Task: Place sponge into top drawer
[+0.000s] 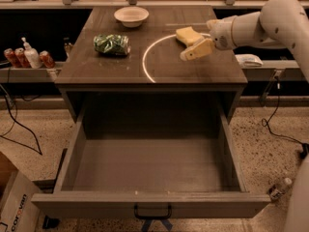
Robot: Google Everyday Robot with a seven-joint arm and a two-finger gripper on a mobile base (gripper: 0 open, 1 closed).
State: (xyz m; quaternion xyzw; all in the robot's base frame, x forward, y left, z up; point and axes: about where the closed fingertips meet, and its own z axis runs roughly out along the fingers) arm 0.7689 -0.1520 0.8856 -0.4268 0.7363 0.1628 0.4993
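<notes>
Small pale-yellow foam sponge (187, 34) sits on the dark wooden tabletop (120, 69) behind the open grey-brown wooden top drawer (149, 204), right side. The gripper (195, 49) is right against it, and you cannot tell whether it is gripping. Likely light and squashy, so pinch across its middle.

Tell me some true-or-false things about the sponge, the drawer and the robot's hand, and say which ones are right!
1. The top drawer is pulled open. True.
2. The sponge is already inside the drawer. False: it is up at the table top, right beside the gripper, and nothing can be seen in the drawer.
3. The green bag sits inside the white bowl. False: the bag lies on the table top, apart from the bowl.
4. The gripper is over the table top, close to the sponge. True.
</notes>
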